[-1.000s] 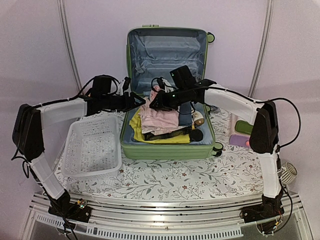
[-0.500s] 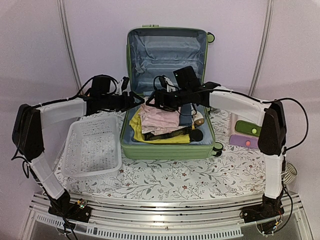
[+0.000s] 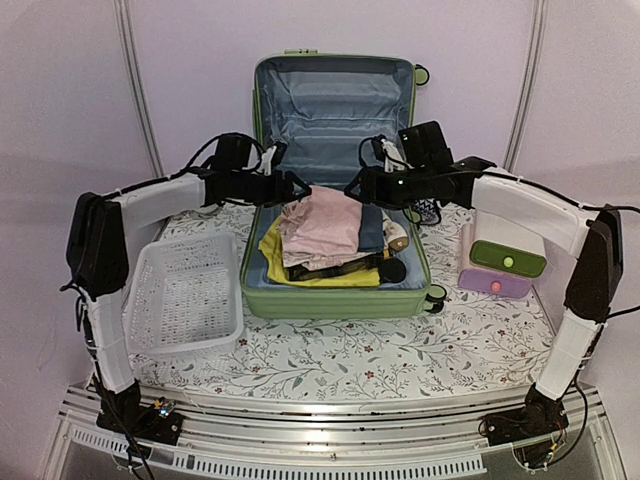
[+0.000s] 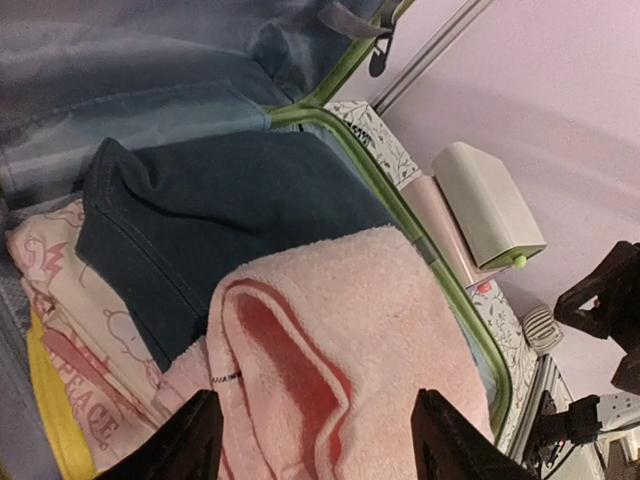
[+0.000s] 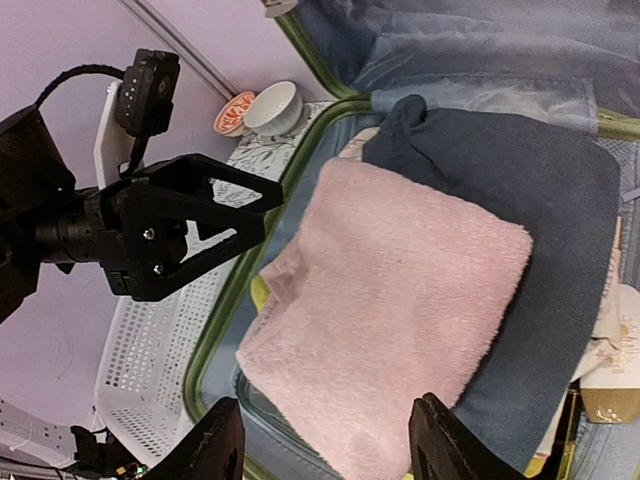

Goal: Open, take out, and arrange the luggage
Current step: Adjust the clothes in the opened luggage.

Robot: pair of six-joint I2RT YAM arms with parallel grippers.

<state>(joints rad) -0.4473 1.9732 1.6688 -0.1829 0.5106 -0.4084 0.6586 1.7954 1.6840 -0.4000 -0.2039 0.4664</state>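
Observation:
The luggage (image 3: pixel 335 302), a light-green hard-shell suitcase, lies open in mid-table with its lid (image 3: pixel 335 105) upright against the back wall. On top of the clothes inside lies a folded pink towel (image 3: pixel 322 222), partly over a dark blue garment (image 3: pixel 370 228). My left gripper (image 3: pixel 298 187) hovers open just above the towel's back left. My right gripper (image 3: pixel 355 187) hovers open at its back right. In the left wrist view the gripper (image 4: pixel 315 440) has the towel (image 4: pixel 340 330) below it, untouched. The right wrist view shows its gripper (image 5: pixel 325 445) wide over the towel (image 5: pixel 390 300).
A white perforated basket (image 3: pixel 185 292) stands left of the suitcase. A white, green and purple box (image 3: pixel 505 262) sits to its right, with a small ribbed cup near the table edge. A yellow cloth (image 3: pixel 275 250) and a black object (image 3: pixel 350 268) lie under the towel. A bowl (image 5: pixel 275 108) stands behind the basket.
The right gripper has opened and drawn back to the right, away from the towel. The left arm has swung further back toward the lid. The pink towel now lies flat.

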